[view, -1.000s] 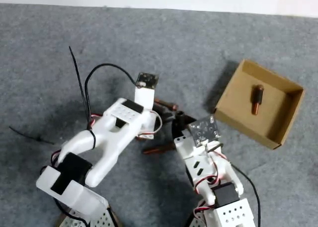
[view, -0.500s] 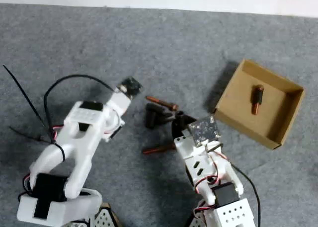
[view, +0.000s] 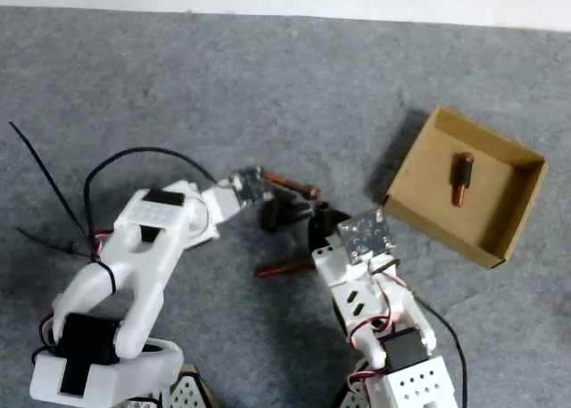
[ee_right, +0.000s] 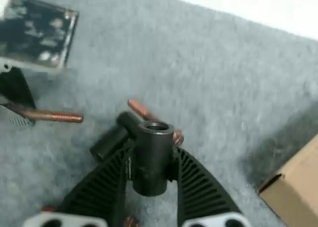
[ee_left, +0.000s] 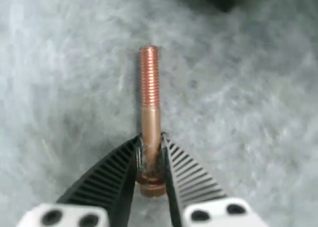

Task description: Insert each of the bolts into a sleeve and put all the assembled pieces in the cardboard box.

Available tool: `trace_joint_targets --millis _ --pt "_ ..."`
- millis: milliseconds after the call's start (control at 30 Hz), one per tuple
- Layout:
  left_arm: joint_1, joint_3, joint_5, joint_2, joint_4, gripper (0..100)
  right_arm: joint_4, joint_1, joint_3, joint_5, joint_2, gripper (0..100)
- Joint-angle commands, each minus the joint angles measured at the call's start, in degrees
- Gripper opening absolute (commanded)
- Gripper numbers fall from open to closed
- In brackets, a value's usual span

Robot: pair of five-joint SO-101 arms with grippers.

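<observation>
Insertion appears next: left tool [ee_left: 150, 140], swung leftward, clamps a copper bolt [ee_left: 149, 83]; right tool [ee_right: 151, 160] clamps a black sleeve [ee_right: 150, 140].

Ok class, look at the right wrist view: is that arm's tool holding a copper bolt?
No, the right tool is clamped on a black sleeve, whose open bore shows at its free end.

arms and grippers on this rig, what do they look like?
Left arm and right arm: white shells, black servos. Black cable loops off the left; red and white wires on the right. Left gripper, right gripper: black ribbed tapered fingers, white mounts.
</observation>
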Motion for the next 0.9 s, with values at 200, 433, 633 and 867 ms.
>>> trace_joint_targets --millis 200,433,633,867 --pt "-4.8 -0.1 -32.9 -2.6 -0.9 1 -0.3 0.7 -0.4 0.5 -0.8 0.5" --pt "-10.8 -0.6 -53.2 -2.8 -1.1 1 -0.3 0.7 -0.4 0.5 -0.8 0.5" --pt "-12.0 -3.7 -64.3 -3.6 -1.1 1 -0.3 0.7 -0.4 0.5 -0.8 0.5" --pt "-12.0 -2.4 -58.3 -10.7 -1.2 1 -1.7 0.8 -0.2 0.5 -0.8 0.5"
